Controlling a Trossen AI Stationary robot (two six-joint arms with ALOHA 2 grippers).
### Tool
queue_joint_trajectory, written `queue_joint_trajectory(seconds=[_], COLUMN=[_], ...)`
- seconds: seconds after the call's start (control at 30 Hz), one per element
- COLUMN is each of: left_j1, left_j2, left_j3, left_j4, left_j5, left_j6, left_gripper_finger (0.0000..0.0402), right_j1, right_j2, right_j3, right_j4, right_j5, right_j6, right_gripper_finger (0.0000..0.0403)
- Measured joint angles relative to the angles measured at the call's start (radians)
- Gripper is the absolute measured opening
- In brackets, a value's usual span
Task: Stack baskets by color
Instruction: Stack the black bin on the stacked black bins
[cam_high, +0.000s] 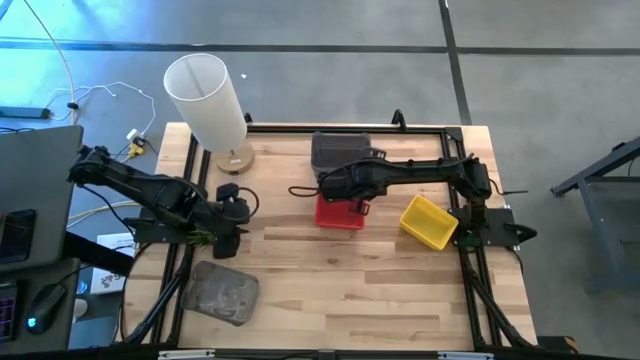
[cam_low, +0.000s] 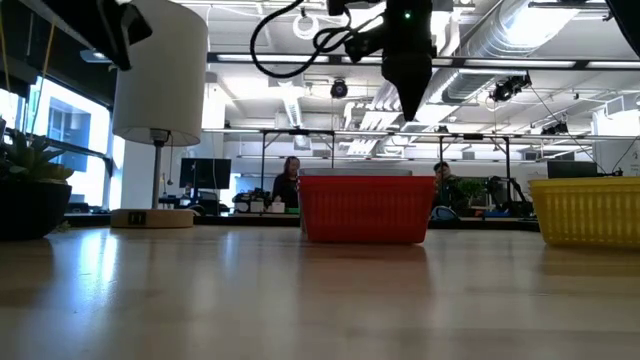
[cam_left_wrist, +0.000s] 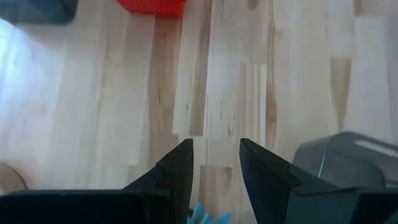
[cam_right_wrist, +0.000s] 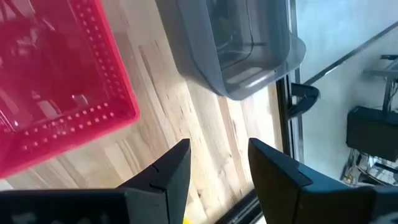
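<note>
Left gripper: your left gripper (cam_high: 232, 215) sits at the table's left side, between the lamp and the near grey basket. In its wrist view the fingers (cam_left_wrist: 177, 171) stand apart with wood and a few leaf tips in the gap; nothing is held.
Right gripper: your right gripper (cam_high: 338, 186) is stretched toward the middle of the table, over the far edge of the red basket and just beside the far grey basket. Its fingers (cam_right_wrist: 171, 171) stand apart and hold nothing. In the low view it hangs above the red basket without touching it.
Red basket: the red basket (cam_high: 340, 213) rests flat on the table near the centre, open side up.
Far grey basket: the far grey basket (cam_high: 340, 150) lies at the table's back edge, just behind the red one.
Near grey basket: the near grey basket (cam_high: 222, 292) lies at the front left of the table, well apart from the others.
Yellow basket: the yellow basket (cam_high: 429, 221) sits to the right of the red one, turned at an angle, near the right arm's base.
Lamp: the lamp (cam_high: 207, 98), a white cylinder on a wooden base, stands at the back left corner.
Table: the table (cam_high: 330, 290) is pale wood; you will find no basket stacked on another.
</note>
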Motion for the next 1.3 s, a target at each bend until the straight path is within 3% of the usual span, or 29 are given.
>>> queue_joint_trajectory(seconds=[0.4, 0.83, 1.3], left_j1=[-0.06, -0.118, -0.246], left_j2=[0.0, 0.0, 0.0], left_j3=[-0.102, -0.186, -0.208], left_j4=[0.007, 0.01, 0.097], left_j5=[0.002, 0.124, 0.15], left_j6=[-0.054, -0.08, -0.18], left_gripper_finger=[0.0117, 0.0117, 0.0117], right_j1=[0.014, 0.033, 0.024], right_j2=[-0.003, -0.003, -0.003], right_j3=[-0.001, -0.002, -0.002], right_j4=[0.003, 0.003, 0.009], right_j5=[0.019, 0.044, 0.05], right_j6=[0.002, 0.002, 0.031], right_gripper_finger=[0.0146, 0.0146, 0.0146])
